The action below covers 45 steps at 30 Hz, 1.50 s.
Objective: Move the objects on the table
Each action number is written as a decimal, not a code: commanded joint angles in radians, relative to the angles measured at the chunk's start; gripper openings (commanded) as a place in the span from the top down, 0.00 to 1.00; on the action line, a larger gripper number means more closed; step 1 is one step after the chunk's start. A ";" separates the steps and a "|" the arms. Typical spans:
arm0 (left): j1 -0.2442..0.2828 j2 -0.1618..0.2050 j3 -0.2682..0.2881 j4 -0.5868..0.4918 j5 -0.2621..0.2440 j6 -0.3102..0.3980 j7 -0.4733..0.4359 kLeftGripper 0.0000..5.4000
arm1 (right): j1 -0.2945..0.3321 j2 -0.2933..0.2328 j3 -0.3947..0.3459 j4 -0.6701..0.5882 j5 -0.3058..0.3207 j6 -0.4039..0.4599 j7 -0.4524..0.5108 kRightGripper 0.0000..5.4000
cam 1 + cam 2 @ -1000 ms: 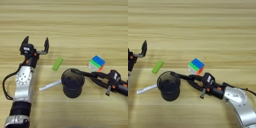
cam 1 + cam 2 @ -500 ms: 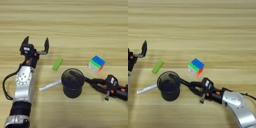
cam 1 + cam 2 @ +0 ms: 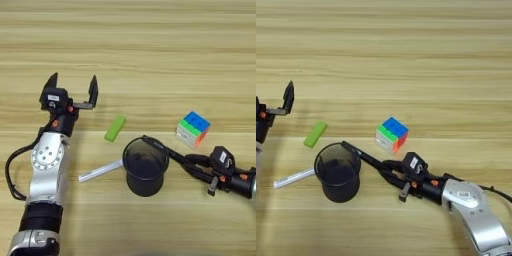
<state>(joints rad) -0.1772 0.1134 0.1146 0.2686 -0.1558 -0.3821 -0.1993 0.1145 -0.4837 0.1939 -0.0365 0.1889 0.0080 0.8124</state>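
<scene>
Black pen (image 3: 363,155) leans on the rim of the mesh cup (image 3: 337,171), pinched at its lower end by the right gripper (image 3: 392,173). To drop it inside well, I think the gripper should raise that end steeply before letting go. The left gripper (image 3: 74,91), jaws spread, hangs idle beside the green block (image 3: 115,128).

No text, brand, number or sign can be read anywhere. A small white patch is carried on the housing of the left pincer (image 3: 72,92) and another on that of the right pincer (image 3: 387,169); these may be labels, but nothing on them can be made out. Faint, unreadable print is seen on the marker (image 3: 100,170) and the cube's white face, none on the block (image 3: 115,128) or cup (image 3: 337,171).
</scene>
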 commanded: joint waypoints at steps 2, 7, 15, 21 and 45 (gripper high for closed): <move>-0.016 0.003 0.001 0.008 0.008 -0.013 0.000 0.00 | 0.002 -0.004 -0.001 0.022 -0.017 0.011 -0.004 0.73; -0.018 0.002 0.001 0.011 0.009 -0.014 0.000 0.00 | -0.004 -0.004 -0.008 0.024 -0.015 0.008 -0.001 0.62; -0.022 0.002 0.001 0.021 0.009 -0.018 0.000 0.00 | -0.012 -0.009 -0.029 -0.002 0.002 0.006 0.004 0.46; -0.026 0.000 -0.002 0.028 0.010 -0.021 0.002 0.00 | -0.023 -0.017 -0.077 -0.075 0.055 0.009 0.023 0.30; -0.027 -0.002 -0.003 0.033 0.012 -0.028 0.003 0.00 | -0.090 -0.001 -0.205 -0.181 0.203 0.034 -0.033 0.01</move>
<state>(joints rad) -0.1907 0.1101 0.1136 0.2966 -0.1555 -0.4014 -0.1988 0.0429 -0.4832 -0.0102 -0.2360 0.4141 0.0209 0.7929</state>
